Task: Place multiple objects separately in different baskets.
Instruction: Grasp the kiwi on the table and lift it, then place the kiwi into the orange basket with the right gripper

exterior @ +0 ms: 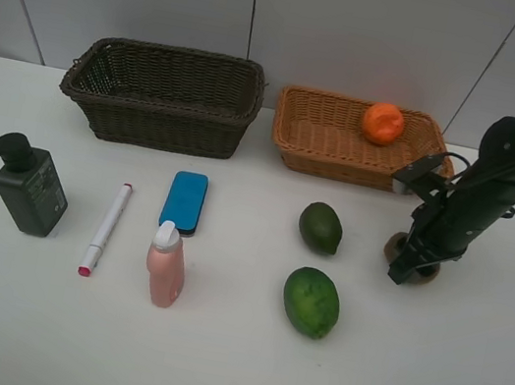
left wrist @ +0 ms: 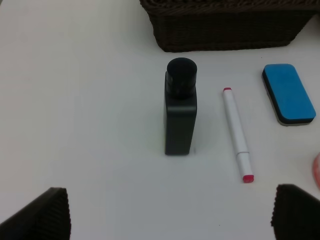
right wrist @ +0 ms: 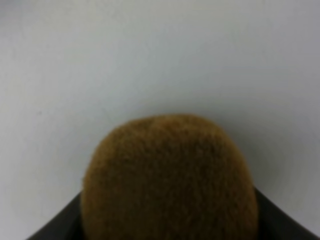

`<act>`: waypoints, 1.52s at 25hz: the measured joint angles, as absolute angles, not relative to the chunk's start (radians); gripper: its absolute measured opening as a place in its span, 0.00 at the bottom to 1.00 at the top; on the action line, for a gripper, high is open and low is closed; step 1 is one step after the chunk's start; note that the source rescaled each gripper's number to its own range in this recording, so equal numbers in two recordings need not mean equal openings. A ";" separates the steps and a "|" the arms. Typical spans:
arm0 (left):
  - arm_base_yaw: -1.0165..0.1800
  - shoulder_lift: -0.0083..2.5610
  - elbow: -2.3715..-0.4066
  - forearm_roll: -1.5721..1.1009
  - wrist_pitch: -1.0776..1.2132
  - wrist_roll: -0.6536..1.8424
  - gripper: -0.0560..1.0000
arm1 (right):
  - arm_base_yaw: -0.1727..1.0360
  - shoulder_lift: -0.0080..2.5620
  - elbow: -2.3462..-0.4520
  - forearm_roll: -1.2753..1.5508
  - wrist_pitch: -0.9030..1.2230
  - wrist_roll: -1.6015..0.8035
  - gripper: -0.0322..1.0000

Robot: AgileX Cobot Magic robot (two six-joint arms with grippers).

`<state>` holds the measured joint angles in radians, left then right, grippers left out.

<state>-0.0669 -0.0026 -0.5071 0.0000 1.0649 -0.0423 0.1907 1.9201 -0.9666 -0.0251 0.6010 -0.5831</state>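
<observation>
While the left pincer (left wrist: 165,220) gapes empty, the right pincer (exterior: 411,265) clamps the brown kiwi (right wrist: 170,175), mostly hiding it.

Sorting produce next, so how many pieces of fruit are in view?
4: orange in the light basket; smaller green fruit and larger green fruit on the table; kiwi in the right claw.

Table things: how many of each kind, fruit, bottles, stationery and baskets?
Fruit: 4 (orange, smaller green fruit, larger green fruit, kiwi)
Bottles: 2 (pump bottle, pink bottle)
Stationery: 2 (marker, eraser)
Baskets: 2 (dark basket, tan basket)
Total: 10
</observation>
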 joint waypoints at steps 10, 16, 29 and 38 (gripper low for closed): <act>-0.067 -0.003 -0.507 0.000 1.065 -0.042 1.00 | 0.191 1.761 -1.236 -0.025 0.867 -0.583 0.05; -0.067 -0.003 -0.507 0.000 1.065 -0.042 1.00 | 0.191 1.773 -1.460 -0.025 0.883 -0.583 0.05; -0.067 -0.003 -0.507 0.000 1.065 -0.042 1.00 | 0.160 2.082 -1.686 0.000 0.797 -0.583 0.05; -0.067 -0.003 -0.507 0.000 1.065 -0.042 1.00 | 0.157 2.176 -1.689 0.014 0.775 -0.583 0.05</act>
